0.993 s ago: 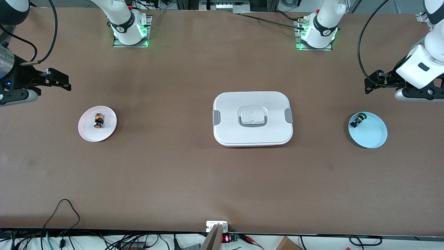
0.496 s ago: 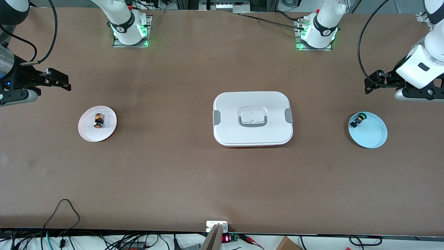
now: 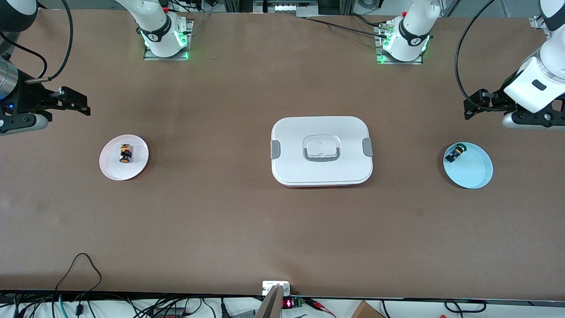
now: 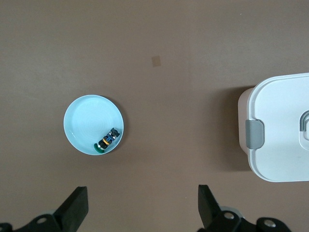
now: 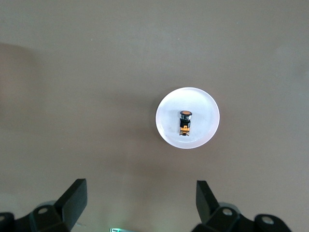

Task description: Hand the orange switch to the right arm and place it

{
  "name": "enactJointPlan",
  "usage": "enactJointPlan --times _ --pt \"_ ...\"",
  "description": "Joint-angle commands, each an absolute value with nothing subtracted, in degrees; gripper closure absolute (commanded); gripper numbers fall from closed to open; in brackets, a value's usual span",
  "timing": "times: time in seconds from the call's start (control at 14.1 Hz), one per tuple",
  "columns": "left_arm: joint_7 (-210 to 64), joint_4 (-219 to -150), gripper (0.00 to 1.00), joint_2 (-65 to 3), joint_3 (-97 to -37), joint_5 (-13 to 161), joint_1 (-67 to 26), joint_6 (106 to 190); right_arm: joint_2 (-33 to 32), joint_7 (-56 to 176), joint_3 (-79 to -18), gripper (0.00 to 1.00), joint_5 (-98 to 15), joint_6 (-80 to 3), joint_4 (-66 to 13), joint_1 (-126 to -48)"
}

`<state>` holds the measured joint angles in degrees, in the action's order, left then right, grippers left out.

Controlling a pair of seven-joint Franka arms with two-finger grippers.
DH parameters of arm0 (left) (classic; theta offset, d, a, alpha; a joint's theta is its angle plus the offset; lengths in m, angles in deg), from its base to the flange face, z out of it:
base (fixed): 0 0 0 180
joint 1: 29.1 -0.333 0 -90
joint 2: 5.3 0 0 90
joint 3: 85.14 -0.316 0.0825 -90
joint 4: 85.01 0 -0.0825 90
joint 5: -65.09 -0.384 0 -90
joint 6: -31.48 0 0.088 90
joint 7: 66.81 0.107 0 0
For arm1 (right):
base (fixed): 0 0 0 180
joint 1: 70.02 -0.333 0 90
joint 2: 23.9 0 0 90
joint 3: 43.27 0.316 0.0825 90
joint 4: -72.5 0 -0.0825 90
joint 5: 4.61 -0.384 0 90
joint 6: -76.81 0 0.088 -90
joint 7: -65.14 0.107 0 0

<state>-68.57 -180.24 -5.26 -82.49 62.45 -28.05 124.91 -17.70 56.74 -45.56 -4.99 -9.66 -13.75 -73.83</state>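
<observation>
The orange switch lies on its side on a small white plate toward the right arm's end of the table. It also shows in the right wrist view on that plate. My right gripper hangs open and empty above the table beside the plate, toward the robots' side, and its open fingers frame bare table in the right wrist view. My left gripper is open and empty above the table near a blue plate. It also shows open in the left wrist view.
A black switch with a green cap lies in the blue plate, which also shows in the left wrist view with the switch. A closed white lidded box sits mid-table, and its corner shows in the left wrist view.
</observation>
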Motion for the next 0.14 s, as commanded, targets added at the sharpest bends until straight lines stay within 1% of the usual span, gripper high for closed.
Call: enactJointPlan --times 0.0,0.07 --pt "-68.91 -178.17 0.0 -6.26 -82.59 62.81 -27.7 123.5 -17.66 57.05 -45.46 0.0 -5.66 -8.54 -12.66 -73.62" --pt "-68.83 -178.17 0.0 -6.26 -82.59 62.81 -27.7 123.5 -17.66 57.05 -45.46 0.0 -5.66 -8.54 -12.66 -73.62"
